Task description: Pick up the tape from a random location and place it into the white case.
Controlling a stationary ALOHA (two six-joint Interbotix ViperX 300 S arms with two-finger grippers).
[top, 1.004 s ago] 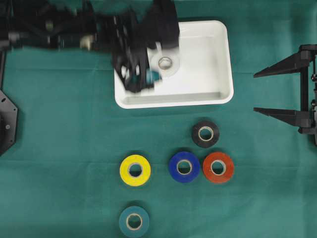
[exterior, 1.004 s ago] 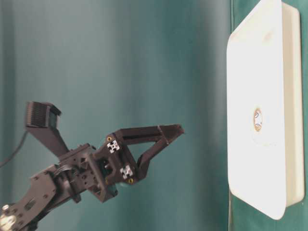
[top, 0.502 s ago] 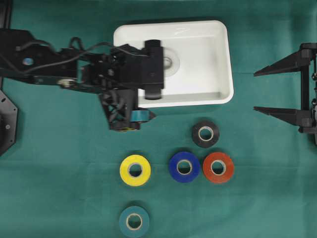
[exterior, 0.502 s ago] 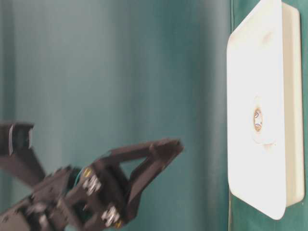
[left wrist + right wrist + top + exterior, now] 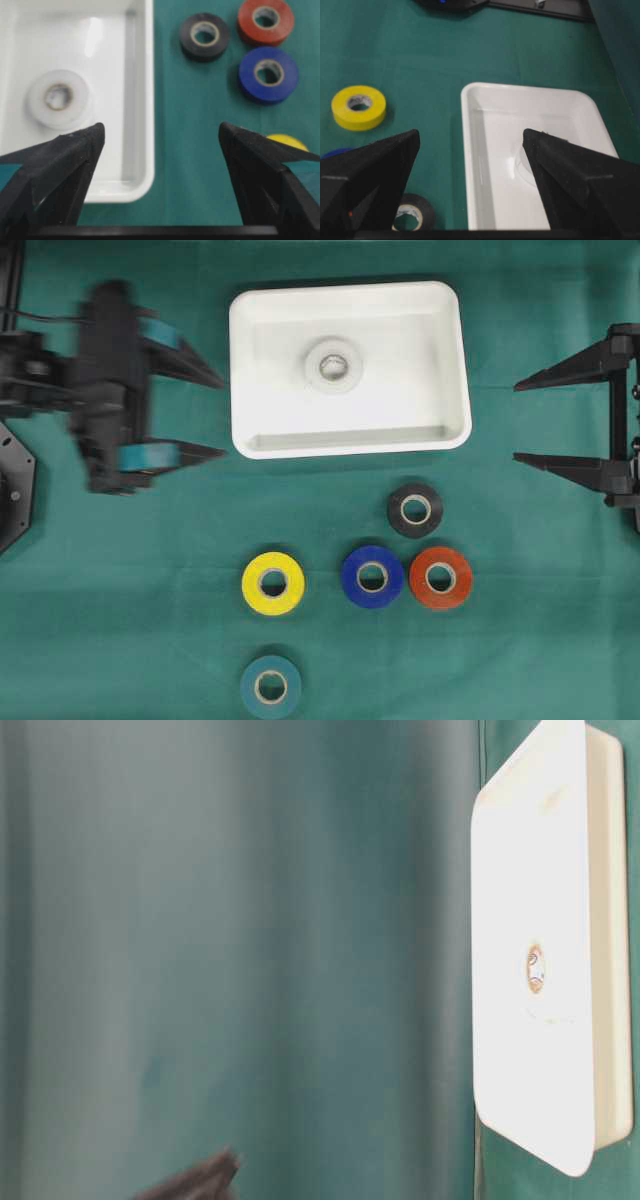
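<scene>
Looking from overhead, the left gripper (image 5: 222,418) stands wide and empty just beside the white case (image 5: 449,360), where the white tape (image 5: 333,364) lies; the right gripper (image 5: 515,424) is spread wide too. In the left wrist view, the tape (image 5: 59,98) lies ahead inside the case (image 5: 142,100).

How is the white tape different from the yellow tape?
The white tape lies inside the white case, while the yellow tape lies out on the green cloth. The white tape nearly blends into the case, while the yellow tape stands out brightly. The white tape is alone in there, while the yellow tape has the blue tape beside it. Both are round rolls lying flat with a hole in the middle.
</scene>
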